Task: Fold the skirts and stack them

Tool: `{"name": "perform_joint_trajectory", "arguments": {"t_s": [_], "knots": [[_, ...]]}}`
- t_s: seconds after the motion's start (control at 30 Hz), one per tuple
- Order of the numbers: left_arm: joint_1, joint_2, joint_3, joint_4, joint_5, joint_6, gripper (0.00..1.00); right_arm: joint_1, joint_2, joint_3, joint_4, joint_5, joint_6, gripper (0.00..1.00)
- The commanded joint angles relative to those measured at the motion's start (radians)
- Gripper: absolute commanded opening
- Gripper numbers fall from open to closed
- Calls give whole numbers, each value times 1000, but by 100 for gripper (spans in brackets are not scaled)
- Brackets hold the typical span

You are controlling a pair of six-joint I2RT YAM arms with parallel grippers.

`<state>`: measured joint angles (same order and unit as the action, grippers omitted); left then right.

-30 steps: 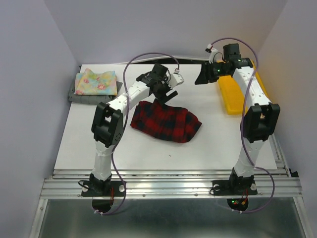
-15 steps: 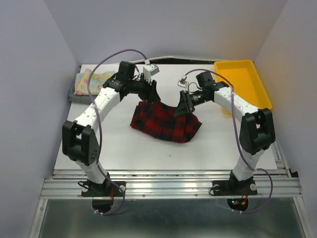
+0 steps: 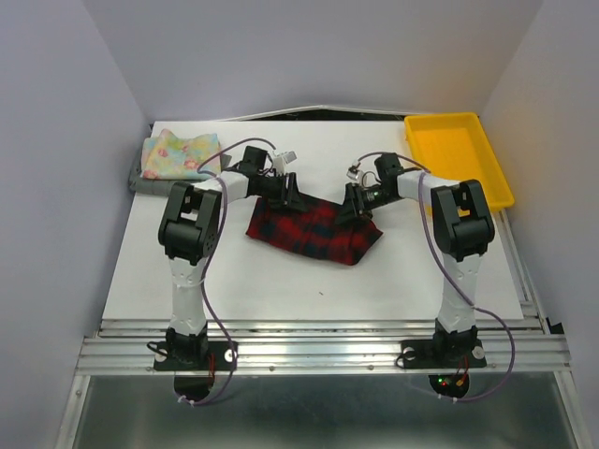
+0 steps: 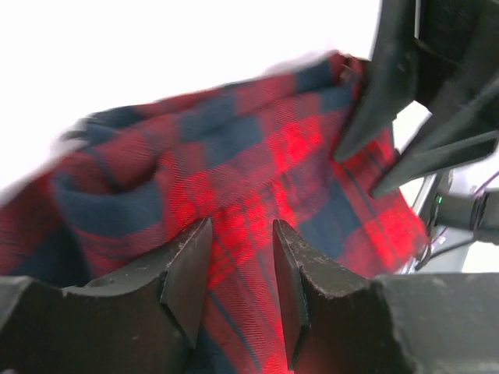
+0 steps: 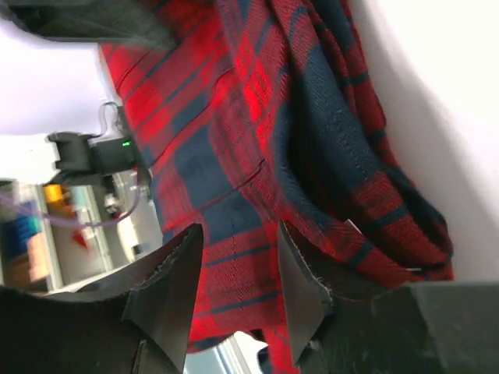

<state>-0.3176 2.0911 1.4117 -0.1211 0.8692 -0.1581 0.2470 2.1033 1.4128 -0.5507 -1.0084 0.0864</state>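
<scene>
The red-and-dark plaid skirt (image 3: 314, 230) lies rumpled in the middle of the white table. My left gripper (image 3: 285, 192) is down at its far left edge and my right gripper (image 3: 358, 204) at its far right edge. In the left wrist view the left gripper (image 4: 242, 230) is open partway, with plaid cloth (image 4: 234, 156) showing in the gap. The right gripper (image 5: 240, 230) is also open partway over the plaid cloth (image 5: 257, 117). The floral skirt (image 3: 181, 154) lies folded on the grey skirt (image 3: 138, 181) at the far left.
A yellow tray (image 3: 459, 159) stands at the far right corner of the table (image 3: 281, 281). Walls close in the left, right and far sides. The right arm's fingers (image 4: 390, 117) show at the upper right of the left wrist view.
Both arms have swung in and come down onto the plaid skirt's far edge, the right one from near the tray. The left jaws have narrowed from wide open to partway.
</scene>
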Motion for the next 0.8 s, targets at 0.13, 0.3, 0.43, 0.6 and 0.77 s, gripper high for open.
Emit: {"name": "perform_joint_trajectory", "arguments": {"t_s": [0.13,0.3,0.43,0.6,0.77], "knots": [[63,148,133,-17,-110,63,51,-18,139,107,43,295,-151,53],[71,66,165,-52,-78,152,63,-18,83,196,-26,278,-188,61],[71,-148,171,-81,-61,253,81,-18,-55,259,-98,174,-136,72],[69,-330,106,-80,7,171,99,-9,-238,188,-85,27,-5,82],[64,-419,-80,-14,137,25,83,21,-325,-32,75,-152,206,82]]}}
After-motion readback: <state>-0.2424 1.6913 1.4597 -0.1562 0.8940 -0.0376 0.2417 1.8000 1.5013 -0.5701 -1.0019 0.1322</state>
